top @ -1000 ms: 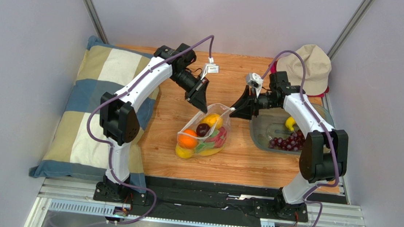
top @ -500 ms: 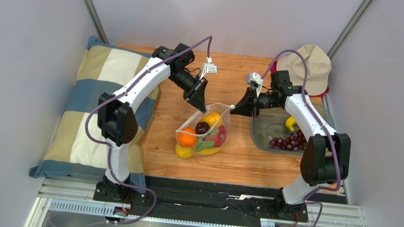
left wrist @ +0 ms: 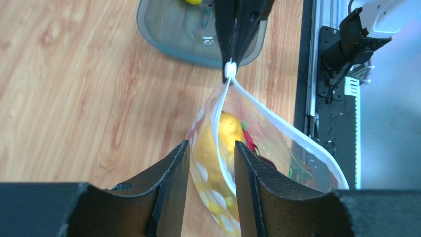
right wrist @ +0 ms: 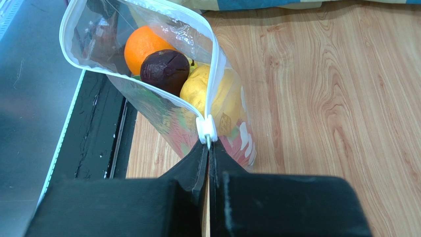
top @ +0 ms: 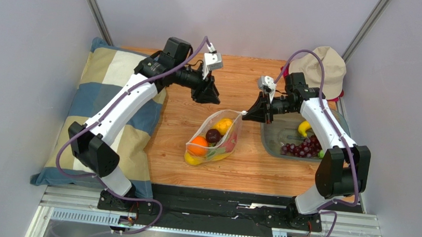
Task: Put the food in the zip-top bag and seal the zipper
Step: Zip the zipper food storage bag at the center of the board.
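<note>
Mid-bench, slightly toward the near edge: zip-top bag (top: 214, 139) held part upright, mouth open and facing up.

Right gripper (right wrist: 208, 148): clenched on the bag's mouth corner, jaws pressed flat together just under the white end of the zipper (right wrist: 206, 129). From that corner the two strips run apart, so the zipper is not sealed.

Left gripper (left wrist: 210, 182): released, fingers (left wrist: 173, 190) spread, grasping nothing. It hangs above the far end of the bag. In the left wrist view one bag rim shows in the gap between the fingers; contact cannot be judged.

Inside the bag: orange (right wrist: 143, 44), dark purple fruit (right wrist: 165, 69), yellow fruit (right wrist: 207, 91), some pink and green lower down.

Surroundings:
- grey tray (top: 271, 140) at the right edge, just beside the bag, holding grapes (top: 302, 147) and a banana (top: 304, 128)
- beige cap (top: 321, 65) in the far right corner
- checked cushion (top: 105, 103) along the left edge, under the left arm
</note>
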